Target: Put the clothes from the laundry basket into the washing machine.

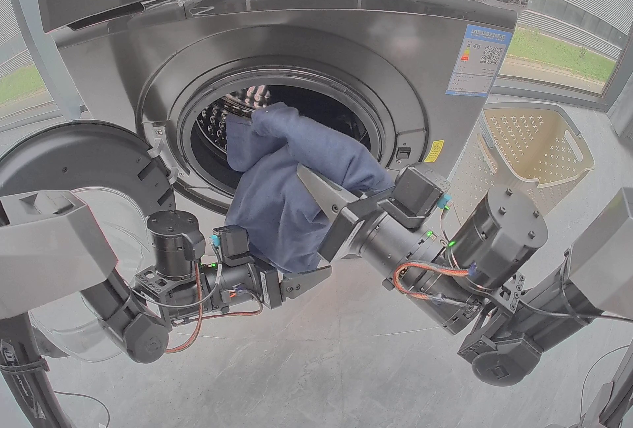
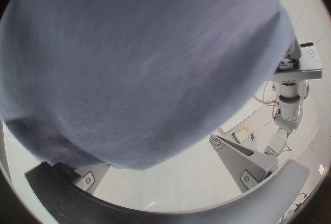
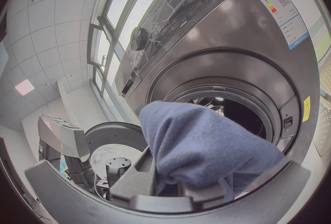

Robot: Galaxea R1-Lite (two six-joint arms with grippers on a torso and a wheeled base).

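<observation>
- Washing machine (image 1: 277,47): dark grey front-loader. Its round opening (image 1: 330,109) is uncovered, and its door (image 1: 72,159) is swung out at the machine's left side.
- Blue garment (image 1: 283,205): one bunched cloth at the machine's opening. Its upper end lies over the lower rim and reaches into the perforated drum (image 1: 214,119). The rest hangs outside, down the machine's front below the opening.
- My right tool (image 1: 306,180): in front of the machine, just below the right of the opening and pointing toward it. Its fingers are pressed onto the blue garment, which is bunched over and between them. One finger (image 1: 326,192) shows against the cloth; the other is buried in it.
- My left tool (image 1: 310,281): low in front of the machine, under the hanging end of the garment. Its fingers are spread wide. In the left wrist view the cloth droops over one finger and the other finger (image 2: 241,162) stands bare.
- Laundry basket (image 1: 527,139): pale, perforated, on the floor (image 1: 316,370) beside the machine's right side, well apart from the garment.
</observation>
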